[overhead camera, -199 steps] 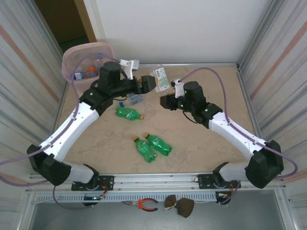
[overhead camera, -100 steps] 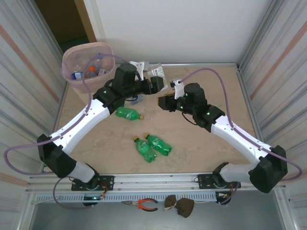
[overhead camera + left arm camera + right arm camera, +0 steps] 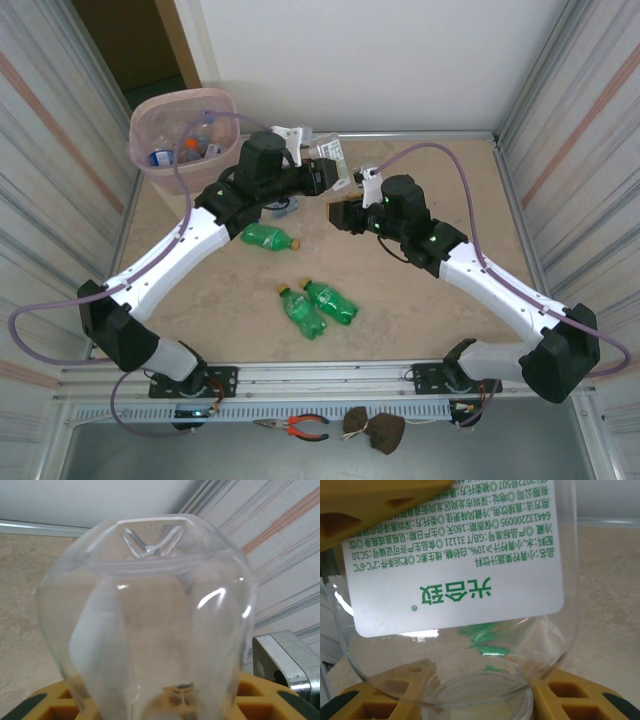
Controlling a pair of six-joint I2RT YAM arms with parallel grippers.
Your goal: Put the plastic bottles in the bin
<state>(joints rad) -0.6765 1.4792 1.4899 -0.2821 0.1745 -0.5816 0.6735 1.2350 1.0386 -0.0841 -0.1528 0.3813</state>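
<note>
Left gripper (image 3: 324, 177) and right gripper (image 3: 346, 211) face each other over the beige table's (image 3: 420, 300) far middle, both clasping one clear bottle (image 3: 334, 158). Far left, the bin (image 3: 136, 140) holds several bottles (image 3: 175, 152); three green bottles (image 3: 300, 312) lie nearer. Left wrist: yellow jaws hug the bottle's body. Right wrist: jaws clamp its neck, white label (image 3: 455, 555) showing

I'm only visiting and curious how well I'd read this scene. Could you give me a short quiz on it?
1. How many green bottles lie on the table?
2. True or false: the bin is empty.
3. The white-labelled bottle is: A green, B clear, C orange.
Key: 1. three; 2. false; 3. B.
</note>
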